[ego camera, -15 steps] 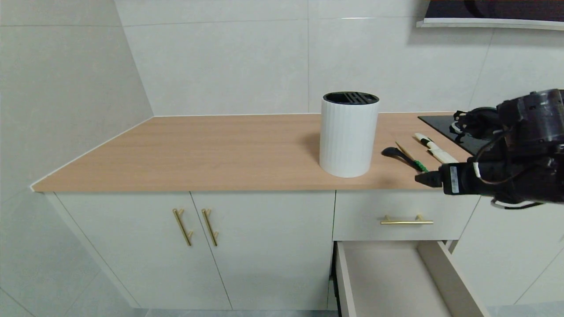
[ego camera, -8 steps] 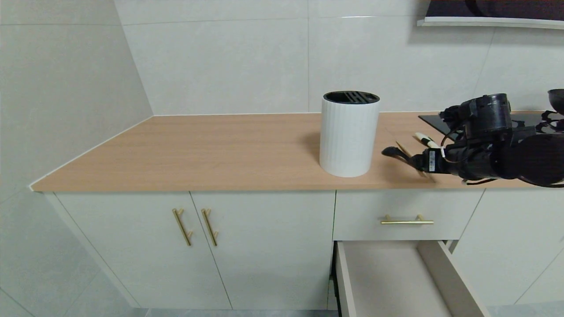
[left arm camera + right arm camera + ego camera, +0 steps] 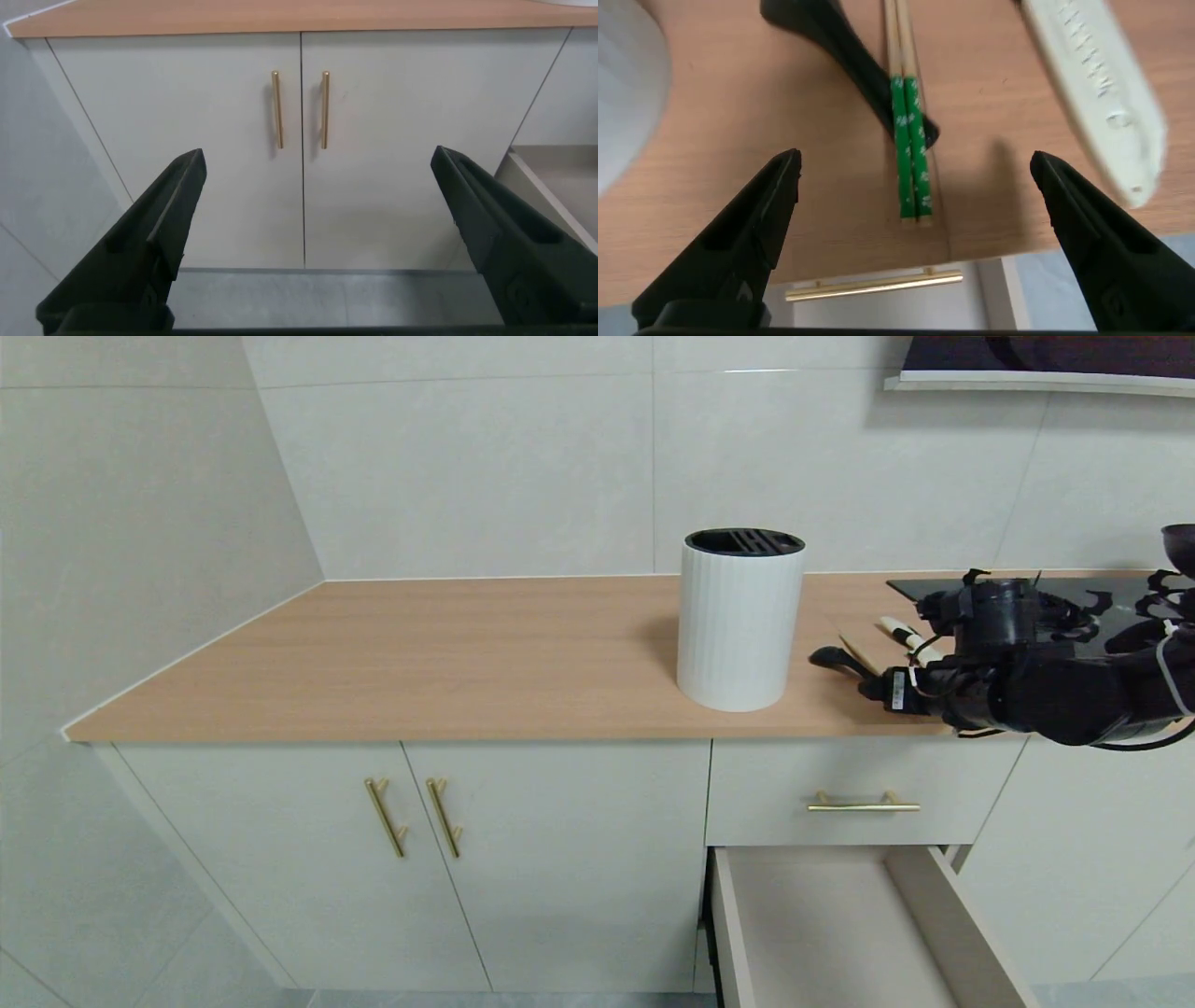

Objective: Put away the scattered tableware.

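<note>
Hovering pre-grasp over the chopsticks [image 3: 910, 121] with right gripper [image 3: 913, 163] fingers spread, left gripper [image 3: 316, 159] spread too; next likely lowering, pinching, carrying to the holder [image 3: 739, 621] at 9 o'clock.

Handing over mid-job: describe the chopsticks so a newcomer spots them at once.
On the wooden countertop, look right of the tall white ribbed holder. The chopsticks lie between a black spoon and a long white utensil, crossing the spoon's handle. They alone are a thin wooden pair with green ends.
</note>
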